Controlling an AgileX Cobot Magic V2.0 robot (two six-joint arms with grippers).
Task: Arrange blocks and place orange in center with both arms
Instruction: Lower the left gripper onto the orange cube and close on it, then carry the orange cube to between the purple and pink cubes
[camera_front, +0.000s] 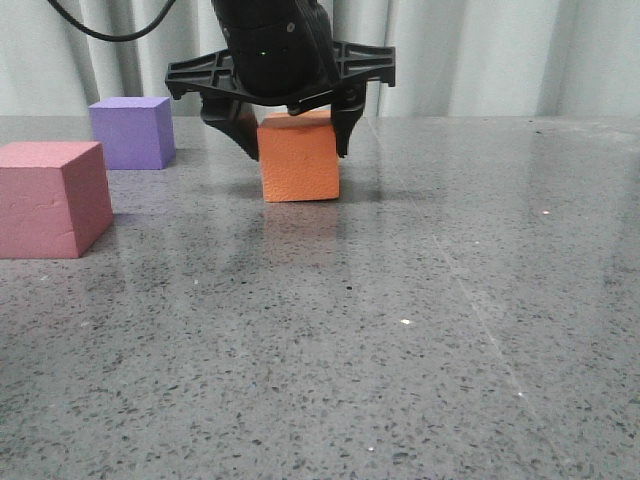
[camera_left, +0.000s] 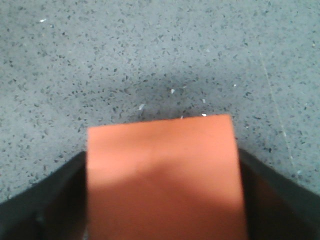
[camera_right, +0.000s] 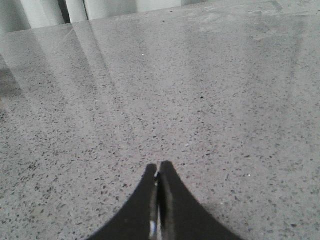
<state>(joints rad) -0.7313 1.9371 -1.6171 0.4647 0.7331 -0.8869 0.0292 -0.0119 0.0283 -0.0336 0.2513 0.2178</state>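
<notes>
**A:** How will the orange foam cube with the pebbled faces (camera_front: 299, 162) handle for you?

**B:** By the look of it, light and a little soft. Foam gives under pressure, so you need only a modest squeeze. The rough faces should grip well against the fingers, so I would not expect it to slip. It is not fragile, though a hard pinch could dent it. Take it by two opposite side faces, near the upper half, fingers flat to the faces.

**A:** And where does it lie against your left pincer (camera_front: 292, 130)?

**B:** Right between the fingers. In the front view one black finger (camera_front: 243, 128) stands at the cube's left side and the other at its right, over its upper part. In the left wrist view the cube (camera_left: 162, 175) fills the gap, with a dark finger hard against each side. So I judge your left pincer to be gripping it. The cube's base looks to be on or very close to the grey speckled desk (camera_front: 420, 330); I cannot tell which.

**A:** Your other pincer?

**B:** The right pincer (camera_right: 159, 175) is closed on nothing, tips together over bare desk.

**A:** And the target?

**B:** The purple foam cube (camera_front: 131, 131) and the dusty pink-red foam cube (camera_front: 52, 198) sit well to the left of the orange one.
</notes>
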